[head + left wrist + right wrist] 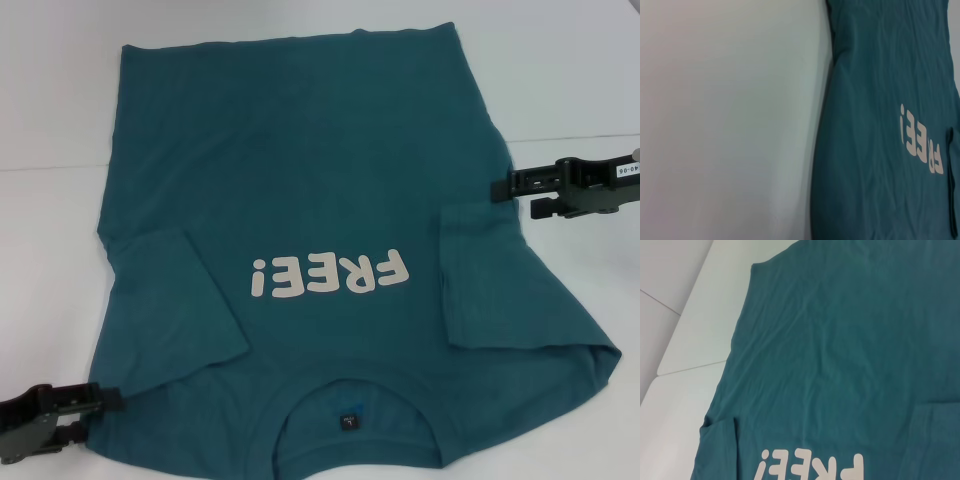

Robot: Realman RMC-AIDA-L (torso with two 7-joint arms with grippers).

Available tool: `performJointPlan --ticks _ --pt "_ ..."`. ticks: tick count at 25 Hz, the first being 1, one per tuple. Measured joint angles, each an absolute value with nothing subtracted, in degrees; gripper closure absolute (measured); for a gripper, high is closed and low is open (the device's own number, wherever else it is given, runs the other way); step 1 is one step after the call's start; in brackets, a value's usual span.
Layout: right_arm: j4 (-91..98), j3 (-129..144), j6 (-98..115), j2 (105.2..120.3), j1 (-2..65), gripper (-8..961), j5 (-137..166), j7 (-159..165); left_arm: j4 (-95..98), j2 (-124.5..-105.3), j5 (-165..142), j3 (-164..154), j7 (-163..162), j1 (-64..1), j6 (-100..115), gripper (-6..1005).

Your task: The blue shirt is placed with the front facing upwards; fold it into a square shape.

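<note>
The blue shirt [300, 170] lies flat and face up on the white table, its white "FREE!" lettering [330, 275] on the chest. The collar [350, 392] with a small dark label [348, 420] is at the near edge. Both short sleeves are turned inward onto the body, one on the left [170, 300] and one on the right [490, 290]. My left gripper [105, 405] is at the shirt's near left shoulder corner, its tip over the cloth edge. My right gripper [500, 190] reaches the shirt's right side edge. The wrist views show the shirt [880, 75] [850, 340] from the side.
The white table [50, 120] surrounds the shirt, with bare surface to the left [730, 120] and a seam between panels [570, 137] running behind the right arm. The shirt's near right shoulder [600, 355] is slightly bunched.
</note>
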State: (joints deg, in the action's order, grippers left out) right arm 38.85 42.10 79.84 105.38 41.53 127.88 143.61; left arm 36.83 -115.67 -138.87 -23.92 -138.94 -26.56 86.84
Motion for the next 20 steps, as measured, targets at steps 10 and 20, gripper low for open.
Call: performJointPlan --ticks 10,20 --pt "38.78 42.10 79.89 105.38 41.45 37 127.88 143.61 36.79 -115.66 -138.95 -24.26 -139.29 -28.68 86.35 276" --pt "38.76 41.95 79.90 105.38 40.71 37 127.88 143.61 37.29 -115.57 -139.43 -24.10 -142.05 -28.67 83.46 279"
